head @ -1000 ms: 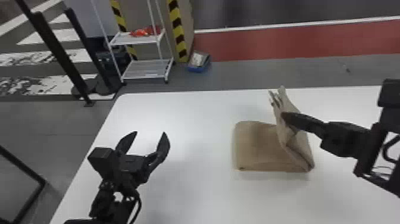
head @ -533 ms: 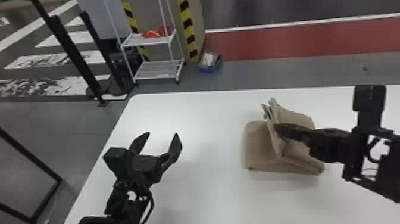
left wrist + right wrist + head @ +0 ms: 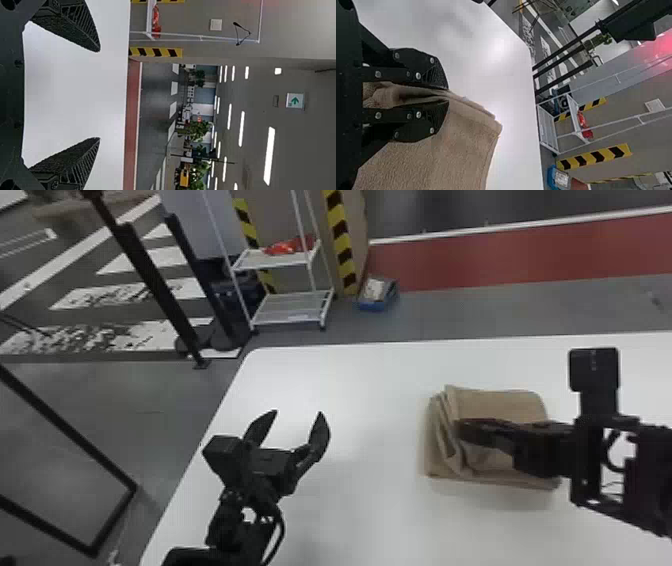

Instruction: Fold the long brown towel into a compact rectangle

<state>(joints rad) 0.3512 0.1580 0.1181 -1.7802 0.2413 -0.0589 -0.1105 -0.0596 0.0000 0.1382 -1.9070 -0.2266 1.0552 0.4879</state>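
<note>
Pinching brown towel (image 3: 505,402), longer left to right, layered folds at left, napped, in right hand (image 3: 462,430); holding left hand (image 3: 298,415) wide.

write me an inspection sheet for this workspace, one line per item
surface: white tabletop, smooth, front edge not visible
job's things: brown towel, partly folded, layers bunched toward the robot's left
clutter: blue box on the floor beyond the tabletop
grippers: left gripper open over the tabletop; right gripper pinching the brown towel
cables: black cable curving beside the left arm
surroundings: white rack holding something red
</note>
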